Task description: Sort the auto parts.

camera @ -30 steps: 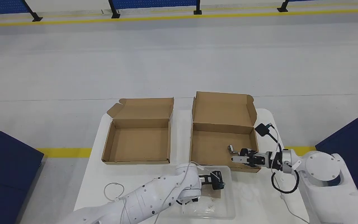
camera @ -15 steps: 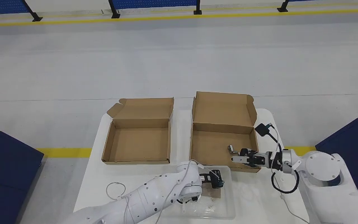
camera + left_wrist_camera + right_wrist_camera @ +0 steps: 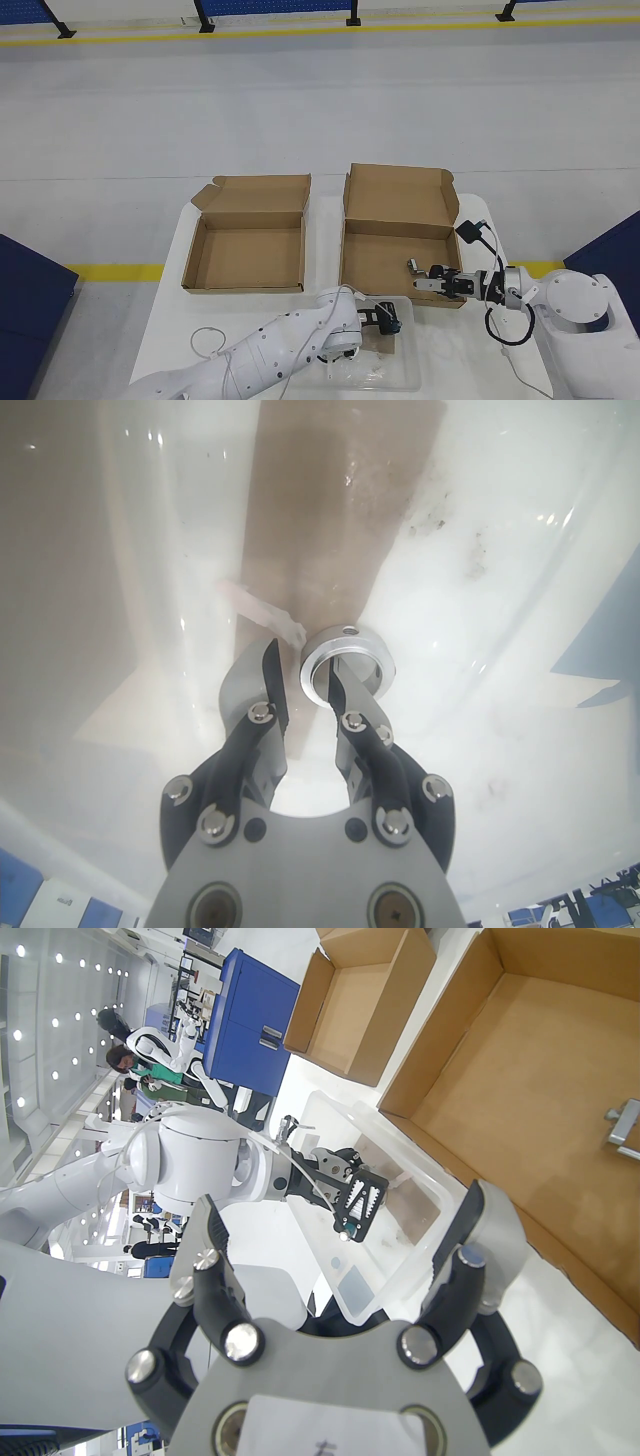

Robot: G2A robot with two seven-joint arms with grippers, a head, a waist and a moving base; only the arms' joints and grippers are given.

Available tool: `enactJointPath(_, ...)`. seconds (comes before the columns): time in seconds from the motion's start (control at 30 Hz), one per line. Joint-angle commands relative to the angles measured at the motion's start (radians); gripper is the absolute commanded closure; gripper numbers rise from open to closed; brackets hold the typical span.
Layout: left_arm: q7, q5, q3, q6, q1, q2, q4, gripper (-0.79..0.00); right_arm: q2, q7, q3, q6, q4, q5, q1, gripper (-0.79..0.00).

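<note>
A silver metal ring (image 3: 347,650) with a small side hole lies on the floor of the clear plastic bin (image 3: 410,372). My left gripper (image 3: 302,660) is down in the bin, open, with one finger inside the ring and the other outside its wall. A pale plastic clip (image 3: 260,610) lies beside the ring. My right gripper (image 3: 340,1208) hangs open and empty over the front right corner of the right cardboard box (image 3: 385,262). A silver metal part (image 3: 622,1125) rests on that box's floor. From above, the left gripper (image 3: 390,322) is at the bin's far side and the right gripper (image 3: 425,283) is just beyond it.
The left cardboard box (image 3: 243,258) stands open, its floor bare. Small dark smudges (image 3: 365,375) lie in the bin's near half. A thin white cable loop (image 3: 205,340) lies on the table's left side. Bare white table runs along the front right.
The left gripper has closed partway within the bin. The right arm has kept still.
</note>
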Motion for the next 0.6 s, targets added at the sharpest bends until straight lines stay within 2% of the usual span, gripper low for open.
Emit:
enactJointPath(0.0,-0.003,0.005,-0.004,-0.002,0.003,0.001,-0.002,-0.191,0.0,0.0,0.0,0.0,0.0,0.0,0.0,-0.785)
enactJointPath(0.3,-0.063,0.015,-0.01,-0.009,0.005,-0.002,-0.015,-0.225,0.0,0.0,0.0,0.0,0.0,0.0,0.0,-0.785)
enactJointPath(0.57,-0.063,0.005,-0.004,-0.019,0.005,-0.019,0.018,-0.249,0.0,0.0,0.0,0.0,0.0,0.0,0.0,-0.785)
